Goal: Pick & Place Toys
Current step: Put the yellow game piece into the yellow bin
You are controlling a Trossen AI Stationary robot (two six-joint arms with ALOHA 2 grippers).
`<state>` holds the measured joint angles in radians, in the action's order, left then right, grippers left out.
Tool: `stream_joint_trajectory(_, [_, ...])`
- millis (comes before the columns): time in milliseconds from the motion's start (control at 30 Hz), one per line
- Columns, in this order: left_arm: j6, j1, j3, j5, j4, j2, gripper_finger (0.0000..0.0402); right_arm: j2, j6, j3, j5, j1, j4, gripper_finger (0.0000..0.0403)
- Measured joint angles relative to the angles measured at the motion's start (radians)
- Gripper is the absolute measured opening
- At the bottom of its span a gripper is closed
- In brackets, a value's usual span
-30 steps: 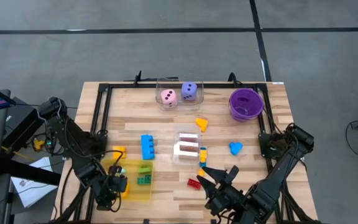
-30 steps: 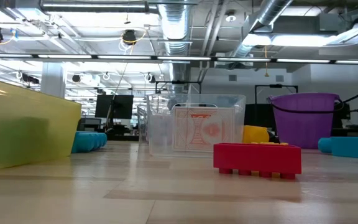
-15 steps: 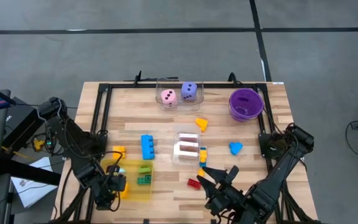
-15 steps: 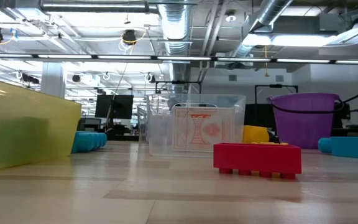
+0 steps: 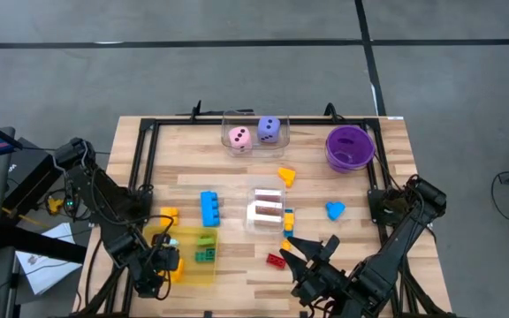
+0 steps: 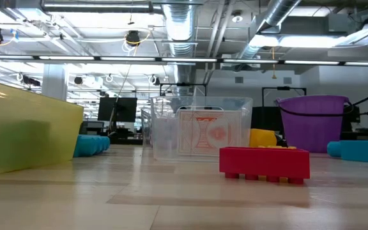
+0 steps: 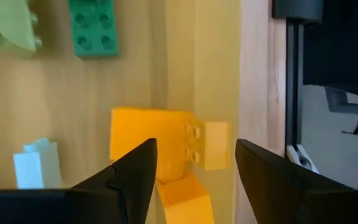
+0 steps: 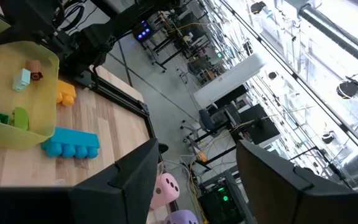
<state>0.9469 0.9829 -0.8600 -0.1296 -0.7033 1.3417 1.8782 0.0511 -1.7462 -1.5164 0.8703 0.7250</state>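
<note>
So the left end effector (image 5: 160, 265) is parked over the near-left corner of the tabletop (image 5: 237, 168), right above the left end of the yellow translucent tray (image 5: 203, 265); its fingers (image 7: 132, 171) are spread apart with nothing between them, and just below sits an orange block (image 7: 148, 140) inside the tray, up against the tray wall. Also in that tray: a green brick (image 7: 92, 28), a lighter green curved piece (image 7: 12, 28) and a little pale blue piece (image 7: 37, 163). Just outside the tray's far-left corner there's a small orange toy (image 5: 169, 214), and a blue brick (image 5: 209, 208) lies just beyond the tray's far edge. At the far edge of the tabletop a clear box (image 5: 254, 132) holds the pink die (image 5: 239, 137) and purple die (image 5: 269, 130) side by side. Mid-table another clear box (image 5: 267, 210) has playing cards (image 6: 209, 132) standing in it, with a yellow/blue stack (image 5: 287, 221) touching its right side and a red brick (image 5: 276, 260) nearer. An orange wedge (image 5: 286, 176) sits further back, a blue shape (image 5: 335, 210) to the right, and the purple bowl (image 5: 350, 147) in the far-right corner. The right end effector (image 5: 312, 252) hangs over the near-right part, tilted up, fingers (image 8: 129, 180) parted and empty.
</note>
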Motion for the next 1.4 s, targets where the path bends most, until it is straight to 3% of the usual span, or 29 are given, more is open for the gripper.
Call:
stream_joint_trajectory(233, [-0.059,-0.003,0.000,-0.030,0.032,0.000,0.0210,0.000,0.000,0.000,0.000,0.000,0.000,0.0210])
stream_joint_trajectory(367, [-0.188,-0.020,0.000,-0.094,0.123,0.000,0.0210,0.000,0.000,0.000,-0.002,0.000,0.000,0.0210])
stream_joint_trajectory(533, [-0.483,-0.078,0.000,-0.194,0.357,0.000,0.0209,0.000,0.000,0.000,-0.003,0.000,0.000,0.0210])
stream_joint_trajectory(800, [-1.146,-0.176,0.000,-0.391,0.984,0.000,0.0209,0.000,0.001,0.000,-0.004,0.006,0.000,0.0210])
stream_joint_trajectory(933, [-1.371,-0.187,-0.001,-0.433,1.121,0.000,0.0214,-0.001,0.001,0.000,-0.004,0.027,0.001,0.0210])
stream_joint_trajectory(1400, [-1.389,-0.181,-0.001,-0.439,1.035,0.000,0.0297,-0.029,-0.032,0.000,-0.033,0.095,0.000,0.0210])
